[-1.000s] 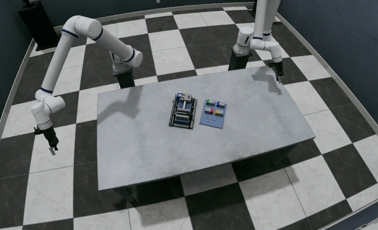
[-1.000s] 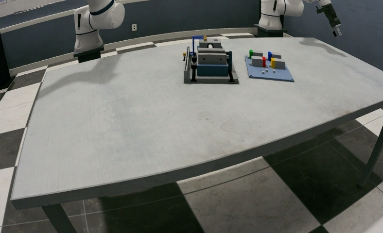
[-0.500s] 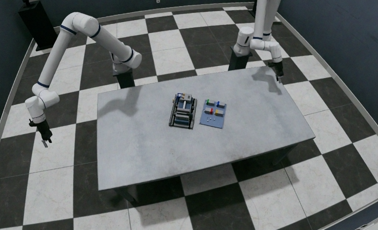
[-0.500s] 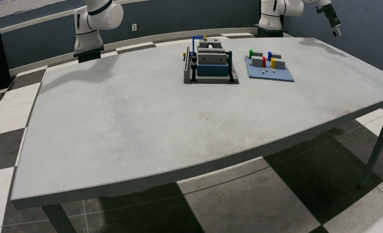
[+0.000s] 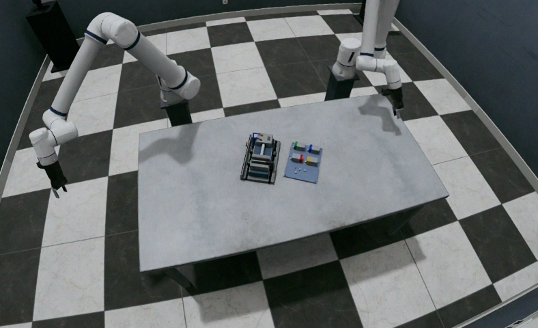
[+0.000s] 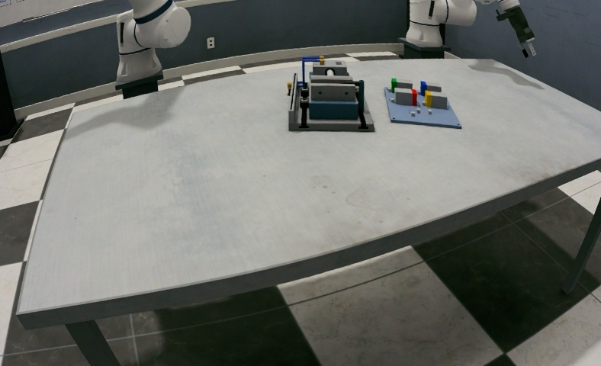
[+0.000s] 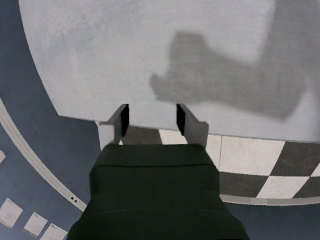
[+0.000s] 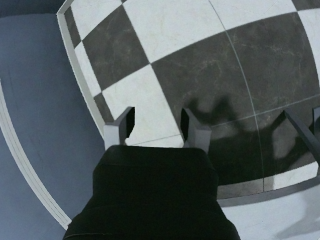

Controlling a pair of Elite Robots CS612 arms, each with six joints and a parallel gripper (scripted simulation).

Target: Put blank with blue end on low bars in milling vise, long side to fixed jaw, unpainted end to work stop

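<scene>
The blank with the blue end (image 5: 315, 149) (image 6: 434, 88) lies on the blue plate (image 5: 304, 177) (image 6: 444, 120), in its far right corner, blue end toward the vise. The milling vise (image 5: 257, 181) (image 6: 331, 126) stands beside the plate. Its fixed jaw (image 5: 259, 167) (image 6: 333, 92) is the near block; hoses are at the far end. The low bars and work stop cannot be made out. My left gripper (image 5: 397, 113) (image 6: 528, 50) (image 7: 152, 113) is open and empty above the table's far right corner. My right gripper (image 5: 60, 192) (image 8: 157, 117) is open and empty, beyond the table's left edge.
A green-ended blank (image 5: 300, 146) (image 6: 403, 85), a red-ended blank (image 5: 296, 158) (image 6: 403, 96) and a yellow-ended blank (image 5: 312, 161) (image 6: 438, 101) rest on the plate near the blue-ended one. Several small pegs stand at its near end. Blue hoses (image 6: 303, 72) rise at the vise's far left.
</scene>
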